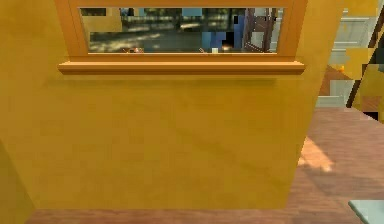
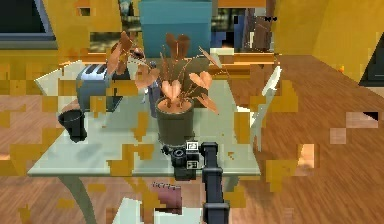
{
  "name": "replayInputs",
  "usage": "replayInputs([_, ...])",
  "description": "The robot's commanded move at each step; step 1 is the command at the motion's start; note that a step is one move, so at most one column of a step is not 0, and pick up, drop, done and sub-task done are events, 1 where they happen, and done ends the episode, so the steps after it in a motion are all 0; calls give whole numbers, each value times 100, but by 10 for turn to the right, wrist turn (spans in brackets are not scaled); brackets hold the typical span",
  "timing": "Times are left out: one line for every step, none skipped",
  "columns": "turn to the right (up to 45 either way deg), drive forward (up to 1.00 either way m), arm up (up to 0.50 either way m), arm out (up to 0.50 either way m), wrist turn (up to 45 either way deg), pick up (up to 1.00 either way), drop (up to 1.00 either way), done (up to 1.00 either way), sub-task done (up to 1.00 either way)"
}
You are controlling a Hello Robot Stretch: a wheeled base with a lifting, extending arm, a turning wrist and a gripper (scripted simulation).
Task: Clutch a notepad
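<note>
My arm (image 2: pixel 212 195) rises from the bottom edge of the arm side view to the front part of a pale table (image 2: pixel 90 160). The gripper (image 2: pixel 180 160) sits just in front of a dark plant pot (image 2: pixel 173 122), and I cannot tell whether it holds anything. A small flat reddish-brown thing (image 2: pixel 165 193), possibly the notepad, lies in front of the table, on a pale surface like a chair seat, below and left of the gripper.
On the table stand a potted plant with reddish leaves (image 2: pixel 180 80), a grey toaster (image 2: pixel 95 82) and a black cup (image 2: pixel 73 122). A white chair (image 2: pixel 262 105) stands at its right. The forward view faces a yellow wall (image 1: pixel 160 140) with a wood-framed window (image 1: pixel 180 30); wooden floor (image 1: pixel 345 160) lies at its right.
</note>
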Motion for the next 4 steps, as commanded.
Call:
replayInputs([0, 0, -40, 0, 0, 0, 0, 0, 0])
replayInputs([0, 0, 0, 0, 0, 100, 0, 0, 0])
replayInputs([0, 0, 10, 0, 0, 0, 0, 0, 0])
replayInputs([0, 0, 0, 0, 0, 0, 0, 100, 0])
